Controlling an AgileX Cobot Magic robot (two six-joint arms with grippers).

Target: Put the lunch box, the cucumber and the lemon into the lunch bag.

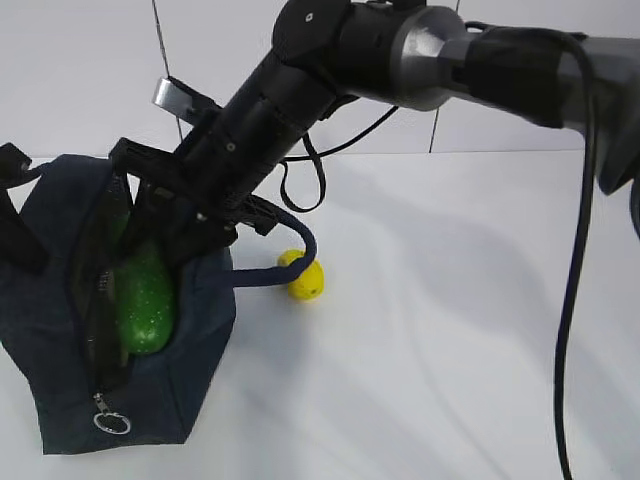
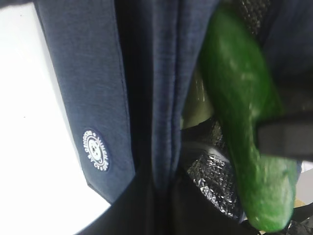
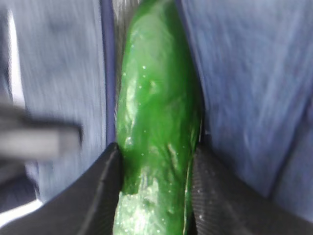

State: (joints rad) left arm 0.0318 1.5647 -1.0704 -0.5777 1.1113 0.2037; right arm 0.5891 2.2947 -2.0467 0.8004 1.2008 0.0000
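Note:
The dark navy lunch bag point(image 1: 60, 330) lies open at the left of the white table. My right gripper point(image 1: 178, 250) reaches across into its mouth, shut on the glossy green cucumber point(image 1: 145, 300), which is partly inside. In the right wrist view the black fingers point(image 3: 215, 196) press both sides of the cucumber point(image 3: 156, 112). My left gripper point(image 2: 161, 205) is shut on a fold of the bag's fabric point(image 2: 166, 98) at the rim. A pale green patch point(image 2: 194, 110) behind the cucumber point(image 2: 244, 107) looks like the lunch box lid. The yellow lemon point(image 1: 305, 277) sits on the table by a bag handle.
The bag's silver ring pull point(image 1: 112, 422) hangs at its near end. One looped handle point(image 1: 295, 245) curves out toward the lemon. A black cable point(image 1: 300, 180) dangles under the right arm. White table point(image 1: 450, 330) stretches to the right.

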